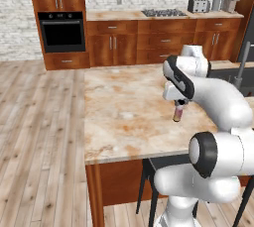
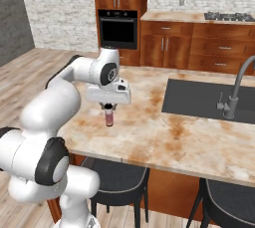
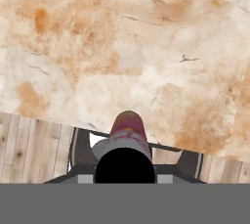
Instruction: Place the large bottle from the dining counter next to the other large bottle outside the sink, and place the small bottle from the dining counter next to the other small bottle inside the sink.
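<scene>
The small bottle (image 2: 109, 117), pale pink with a dark cap, is held upright by its top in the gripper (image 2: 109, 106), whose fingers are clamped on it from above; it appears to hang just above the dining counter (image 2: 149, 122) rather than resting on it (contact with the stone cannot be ruled out). In the hand view the same bottle (image 3: 128, 135) is seen end-on from its black cap, with the marbled top spread beyond it and wooden floor planks (image 3: 34, 145) past the counter's edge. From the left base view the bottle (image 1: 177, 113) is placed near the counter's near edge. The sink (image 2: 209, 100) lies well apart to the right, its curved faucet (image 2: 234, 92) at the near rim. Dark stools (image 2: 117, 177) are tucked beneath the counter.
</scene>
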